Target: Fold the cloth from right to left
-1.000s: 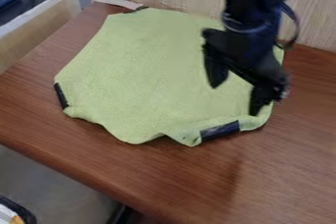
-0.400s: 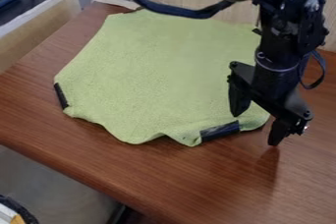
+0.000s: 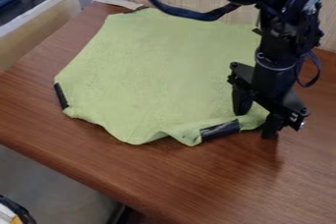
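Camera view: parted fingers (image 3: 241, 102) partly hide the cloth (image 3: 157, 73) at right.

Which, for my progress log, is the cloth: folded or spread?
Spread: the green cloth lies broad and mostly flat on the table, its near edge wavy.

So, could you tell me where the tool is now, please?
In the camera view, the tool is at the lower right edge of the cloth, right of the lower black strip.

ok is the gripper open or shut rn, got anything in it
Gripper: open, fingers apart at the green cloth's lower right edge in the picture, not clamped on it.
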`<state>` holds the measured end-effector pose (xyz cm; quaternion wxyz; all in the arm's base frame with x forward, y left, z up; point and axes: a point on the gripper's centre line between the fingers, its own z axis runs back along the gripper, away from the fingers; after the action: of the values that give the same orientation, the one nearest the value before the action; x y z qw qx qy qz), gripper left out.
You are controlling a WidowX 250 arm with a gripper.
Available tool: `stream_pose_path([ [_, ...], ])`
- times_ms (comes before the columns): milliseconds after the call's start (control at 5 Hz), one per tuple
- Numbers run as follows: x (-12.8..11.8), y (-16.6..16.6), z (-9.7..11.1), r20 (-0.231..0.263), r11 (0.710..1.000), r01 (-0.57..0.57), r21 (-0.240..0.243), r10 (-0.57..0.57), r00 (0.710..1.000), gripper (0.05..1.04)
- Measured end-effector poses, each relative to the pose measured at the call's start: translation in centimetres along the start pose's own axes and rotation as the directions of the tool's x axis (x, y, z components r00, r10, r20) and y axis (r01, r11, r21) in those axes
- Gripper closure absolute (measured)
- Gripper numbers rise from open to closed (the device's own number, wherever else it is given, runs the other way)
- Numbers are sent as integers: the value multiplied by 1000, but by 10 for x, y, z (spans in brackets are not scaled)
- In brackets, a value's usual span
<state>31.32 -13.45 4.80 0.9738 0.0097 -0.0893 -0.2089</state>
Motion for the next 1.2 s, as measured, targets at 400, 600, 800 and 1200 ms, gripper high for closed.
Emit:
stream_pose_path([
  [400, -1, 0, 0, -16, 1000, 8, 19, -8, 1000, 926],
  [600, -4, -2, 6, -25, 999, 33, 33, -32, 999, 1016],
  [800, -3, 3, 31, 29, 999, 23, 45, -24, 999, 1024],
  [1200, -9, 71, 67, 88, 989, -131, 70, 124, 988, 1024],
])
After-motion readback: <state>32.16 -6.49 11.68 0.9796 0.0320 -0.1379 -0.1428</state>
